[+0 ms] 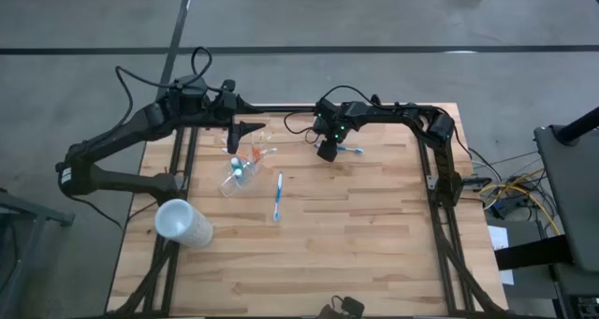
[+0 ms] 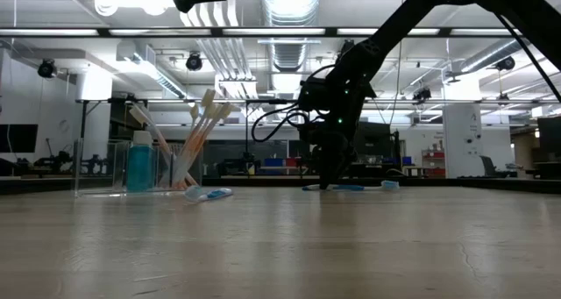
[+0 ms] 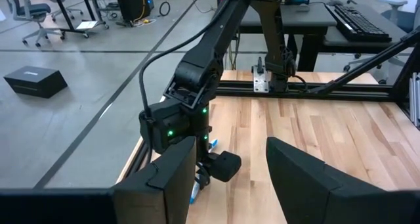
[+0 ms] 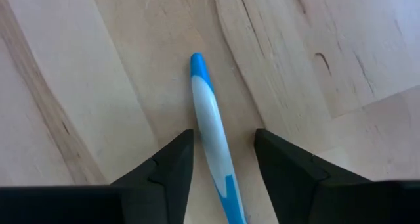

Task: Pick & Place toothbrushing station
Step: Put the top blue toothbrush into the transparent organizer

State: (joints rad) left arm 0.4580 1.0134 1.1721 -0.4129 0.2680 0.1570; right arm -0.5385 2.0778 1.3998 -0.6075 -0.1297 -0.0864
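Note:
A white-and-blue toothbrush lies flat on the wooden table near its far edge. My right gripper points down over it, open. Its fingers stand on either side of the handle with a gap on each side. The same toothbrush sticks out toward the table's right from under this gripper. The clear tumbler stands at the far left, with several toothbrushes leaning in it and a small bottle of blue liquid. My left gripper hovers open above the far left edge.
A second white-and-blue toothbrush lies flat just right of the tumbler. The frosted whitish cup lies at the left edge. The metal frame rail runs along the far edge behind my right gripper.

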